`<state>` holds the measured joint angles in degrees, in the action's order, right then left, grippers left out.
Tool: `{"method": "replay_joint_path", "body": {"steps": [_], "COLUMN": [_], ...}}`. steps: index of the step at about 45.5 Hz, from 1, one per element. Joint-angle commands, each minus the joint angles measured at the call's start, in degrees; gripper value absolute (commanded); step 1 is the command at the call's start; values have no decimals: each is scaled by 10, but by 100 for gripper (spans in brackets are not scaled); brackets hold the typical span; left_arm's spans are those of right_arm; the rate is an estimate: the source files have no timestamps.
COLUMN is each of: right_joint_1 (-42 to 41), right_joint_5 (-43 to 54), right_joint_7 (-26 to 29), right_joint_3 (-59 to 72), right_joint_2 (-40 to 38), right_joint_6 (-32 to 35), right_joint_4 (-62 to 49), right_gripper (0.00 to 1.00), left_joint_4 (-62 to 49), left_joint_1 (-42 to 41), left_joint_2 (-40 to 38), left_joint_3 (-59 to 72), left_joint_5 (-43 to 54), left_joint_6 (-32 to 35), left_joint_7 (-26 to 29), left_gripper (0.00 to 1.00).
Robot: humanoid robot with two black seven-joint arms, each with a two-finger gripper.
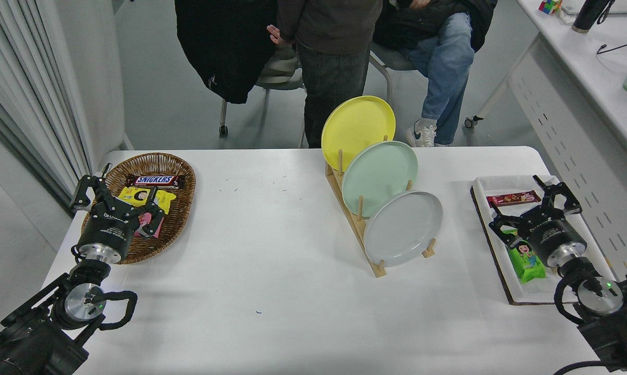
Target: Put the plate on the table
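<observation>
The plate (403, 228), pale grey, stands on edge in the nearest slot of the wooden rack (353, 219), just right of centre in the frame, on the table (271, 271). In my head view I see the mint-green plate (379, 177) upright in the slot behind it and the yellow plate (358, 125) in the farthest slot, each overlapping the one after it.

At the right edge of the frame the right gripper (535, 197) hangs over the white tray (501, 183), fingers spread apart and holding nothing, well apart from the grey plate. A red snack bar (513, 198) lies just beside it in the tray, and a green packet (525, 261) sits under the wrist.

At the lower left the left gripper (116, 194) is parked over the wicker basket (175, 219), fingers apart, above a Snickers bar (155, 180) and a yellow packet (163, 198).

At the top of the frame, one person (334, 57) stands and a second person (443, 52) sits beyond the far edge.
</observation>
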<state>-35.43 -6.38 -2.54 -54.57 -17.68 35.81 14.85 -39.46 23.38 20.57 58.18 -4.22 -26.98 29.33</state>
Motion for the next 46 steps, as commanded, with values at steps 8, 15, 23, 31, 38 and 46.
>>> {"method": "replay_joint_path", "body": {"steps": [8, 15, 23, 31, 38, 46], "right_joint_1": [-17, -21, -34, -47, -58, -78], "right_joint_5": [0, -1, -1, -1, 2, 3], "right_joint_7": [1, 1, 2, 1, 2, 2], "right_joint_3": [32, 40, 77, 120, 142, 228], "right_joint_2": [-42, -51, -53, -64, -86, -112], "right_joint_6": [-2, -3, -4, -4, -3, -3], "right_joint_4": [5, 5, 6, 7, 8, 40], "right_gripper": [100, 100, 100, 100, 100, 100], "left_joint_4": [0, 0, 0, 0, 0, 0], "left_joint_1": [0, 0, 0, 0, 0, 0], "left_joint_2": [0, 0, 0, 0, 0, 0], "left_joint_3": [0, 0, 0, 0, 0, 0], "left_joint_5": [0, 0, 0, 0, 0, 0], "left_joint_6": [0, 0, 0, 0, 0, 0], "left_joint_7": [0, 0, 0, 0, 0, 0], "left_gripper": [98, 98, 98, 98, 98, 98]}}
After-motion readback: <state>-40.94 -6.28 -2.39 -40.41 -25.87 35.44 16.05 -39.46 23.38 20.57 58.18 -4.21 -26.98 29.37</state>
